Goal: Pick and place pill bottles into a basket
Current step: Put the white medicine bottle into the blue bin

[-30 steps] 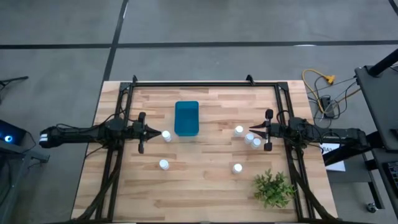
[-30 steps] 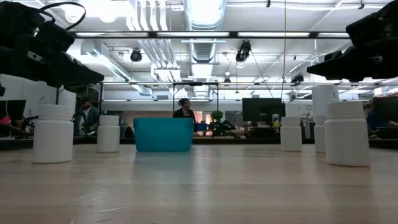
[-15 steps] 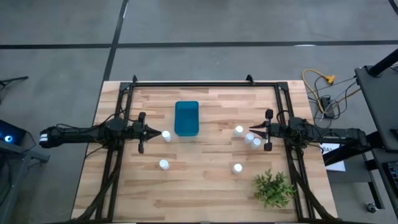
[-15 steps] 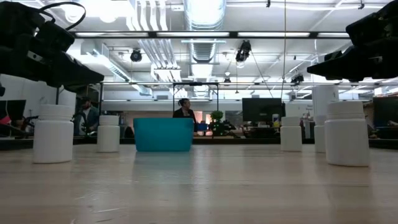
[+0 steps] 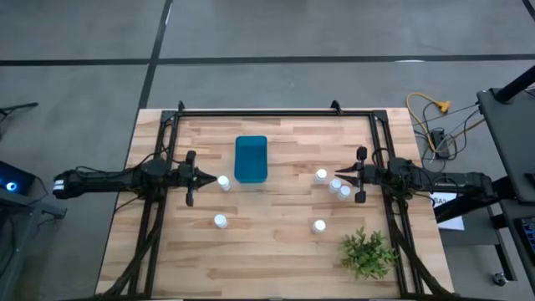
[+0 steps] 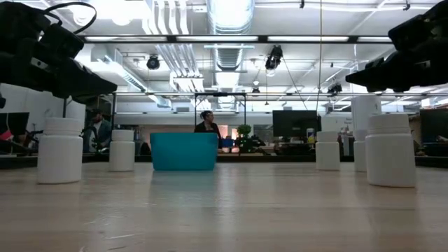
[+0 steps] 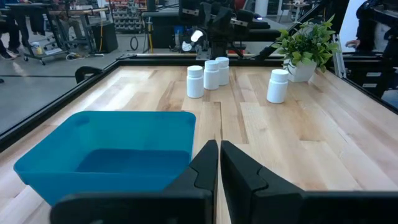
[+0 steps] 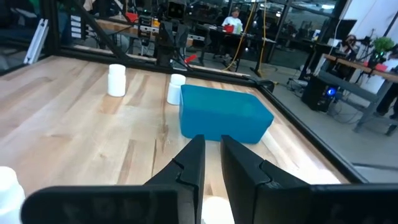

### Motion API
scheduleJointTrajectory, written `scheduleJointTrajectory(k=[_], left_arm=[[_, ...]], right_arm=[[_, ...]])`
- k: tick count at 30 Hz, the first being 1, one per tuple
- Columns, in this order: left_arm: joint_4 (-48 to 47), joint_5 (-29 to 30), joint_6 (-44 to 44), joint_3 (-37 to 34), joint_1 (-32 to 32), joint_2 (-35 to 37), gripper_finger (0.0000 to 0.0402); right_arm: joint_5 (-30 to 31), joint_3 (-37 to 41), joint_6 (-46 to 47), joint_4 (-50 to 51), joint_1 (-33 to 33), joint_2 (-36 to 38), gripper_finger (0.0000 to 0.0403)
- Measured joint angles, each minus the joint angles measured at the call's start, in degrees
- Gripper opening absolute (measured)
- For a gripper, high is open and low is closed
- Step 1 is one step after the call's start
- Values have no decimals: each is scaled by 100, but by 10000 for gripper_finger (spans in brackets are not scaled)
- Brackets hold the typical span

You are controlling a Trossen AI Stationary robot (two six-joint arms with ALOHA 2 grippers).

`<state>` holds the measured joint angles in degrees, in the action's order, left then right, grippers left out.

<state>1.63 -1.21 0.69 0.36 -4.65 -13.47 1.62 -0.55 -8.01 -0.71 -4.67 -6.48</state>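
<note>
High view. Table, wood top. Basket near the back centre; inside shows only blue, no bottles in it. Six pill bottles on the table: one just beside the left gripper, one nearer the front on the left, three clustered by the right gripper (bottles at), one front right near the plant. Both arms reach in from the sides, level w/ the basket's front end. Fingers too small here to judge.

Low view. Basket mid-distance, centre. Bottles stand upright to either side: two at left; at right, a near one and a farther one. Arms hang above the table, clear of the wood. Person in the room behind.

Left wrist view. Fingers nearly together, narrow slit, nothing between. Basket close ahead, empty. Four bottles far side, by the plant.

Right wrist view. Fingers narrow gap, nothing held. Bottle cap right under the fingertips; another bottle at the frame's edge. Basket ahead, two bottles beyond.

Progress, est.: 0 of 6 placed. All six left. No grasp made yet; each arm has a bottle close by as a likely first pick.
</note>
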Motion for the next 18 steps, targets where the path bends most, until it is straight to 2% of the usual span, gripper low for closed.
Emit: scheduleJointTrajectory(k=[3, 18], left_arm=[[0, 2, 282, 0, -2, 0, 1], [0, 7, 439, 0, -1, 0, 1]], right_arm=[[-1, 1, 128, 0, 0, 1, 43], [-5, 1, 700, -9, 0, 1, 43]])
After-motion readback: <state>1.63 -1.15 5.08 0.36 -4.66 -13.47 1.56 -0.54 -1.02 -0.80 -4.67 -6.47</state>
